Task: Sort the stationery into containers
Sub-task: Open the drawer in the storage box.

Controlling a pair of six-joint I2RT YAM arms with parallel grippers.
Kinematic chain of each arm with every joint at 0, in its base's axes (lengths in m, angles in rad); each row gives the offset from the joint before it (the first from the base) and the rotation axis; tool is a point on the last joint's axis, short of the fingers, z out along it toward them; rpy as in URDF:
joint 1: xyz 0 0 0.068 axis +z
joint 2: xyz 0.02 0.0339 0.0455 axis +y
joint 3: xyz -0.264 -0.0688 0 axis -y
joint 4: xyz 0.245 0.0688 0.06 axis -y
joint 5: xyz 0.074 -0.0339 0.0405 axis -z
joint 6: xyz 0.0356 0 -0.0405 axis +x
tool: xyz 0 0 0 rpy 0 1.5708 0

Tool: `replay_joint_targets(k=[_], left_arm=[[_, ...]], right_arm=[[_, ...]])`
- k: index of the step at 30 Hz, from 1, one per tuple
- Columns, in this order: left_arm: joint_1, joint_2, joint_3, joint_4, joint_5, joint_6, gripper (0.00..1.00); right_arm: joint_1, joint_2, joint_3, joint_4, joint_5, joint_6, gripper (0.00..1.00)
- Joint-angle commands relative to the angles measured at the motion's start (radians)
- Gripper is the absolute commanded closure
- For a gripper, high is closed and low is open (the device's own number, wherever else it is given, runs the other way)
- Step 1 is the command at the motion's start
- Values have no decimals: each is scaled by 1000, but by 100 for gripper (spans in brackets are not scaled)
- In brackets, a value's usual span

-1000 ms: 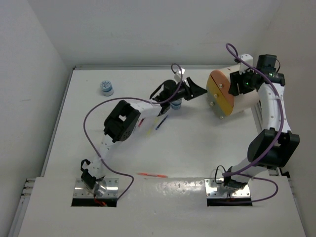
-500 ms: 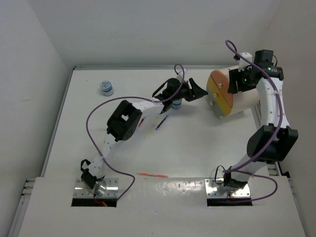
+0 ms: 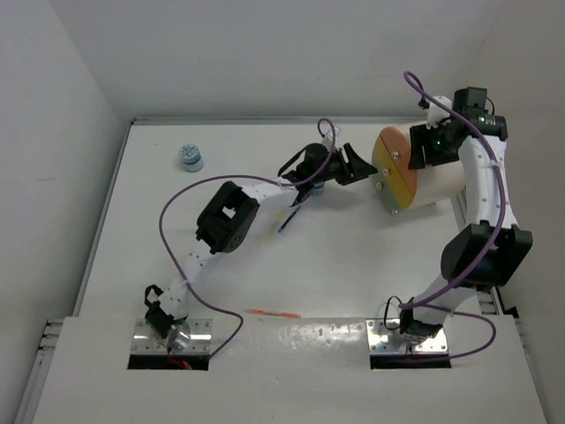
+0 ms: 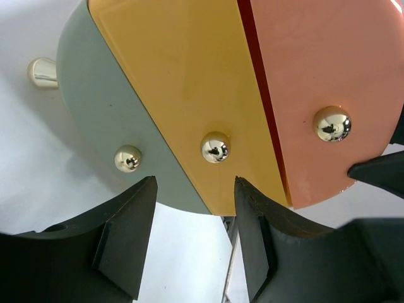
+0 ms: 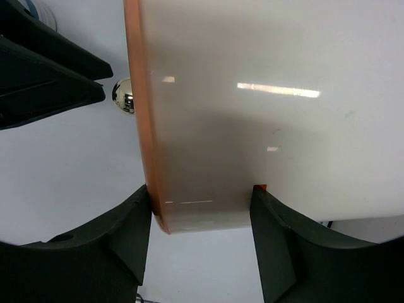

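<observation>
The container [image 3: 433, 177] is a cream drum lying on its side at the right. Its round front disc [image 3: 393, 168] faces left. In the left wrist view the disc [image 4: 189, 76] shows grey, yellow and salmon sections, each with a shiny knob [image 4: 216, 146]. My left gripper [image 3: 355, 164] is open and empty just left of the disc, its jaws below the yellow knob [image 4: 195, 183]. My right gripper [image 3: 425, 150] is open over the drum's top, fingers [image 5: 136, 221] astride its front rim [image 5: 142, 158]. A blue pen [image 3: 290, 218], an orange-red pen [image 3: 272, 313] and a patterned cylinder [image 3: 189, 157] lie on the table.
A second patterned cylinder [image 3: 315, 187] sits partly hidden under the left arm. A yellow pen [image 3: 272, 231] lies beside the blue one. The white table [image 3: 353, 265] is walled at the back and left; a rail runs along its right edge behind the drum.
My left gripper has moved right, closer to the drum's front disc. My right gripper shifted slightly on top of the drum a second ago and then held still.
</observation>
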Motion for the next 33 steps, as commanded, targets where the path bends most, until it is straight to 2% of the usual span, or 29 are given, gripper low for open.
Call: replay_joint_targets(k=[1,12,18,23,33], left_arm=[[-8,-3,40,69,-18,-8,42],[-8,6,37,100,-20,-25,41],[-4,-1,30,121,-23,-19,41],[2,-27,40,121,-53,33,41],[2,-17,33,89,-50,20,41]], right_arm=[[7,60,-48,-392,-7,87,47],[6,-16,-120,-268,6,83,37],[4,17,-44,-274,5,88,30],[3,39,-12,-281,-3,85,29],[3,54,71,-283,40,100,29]])
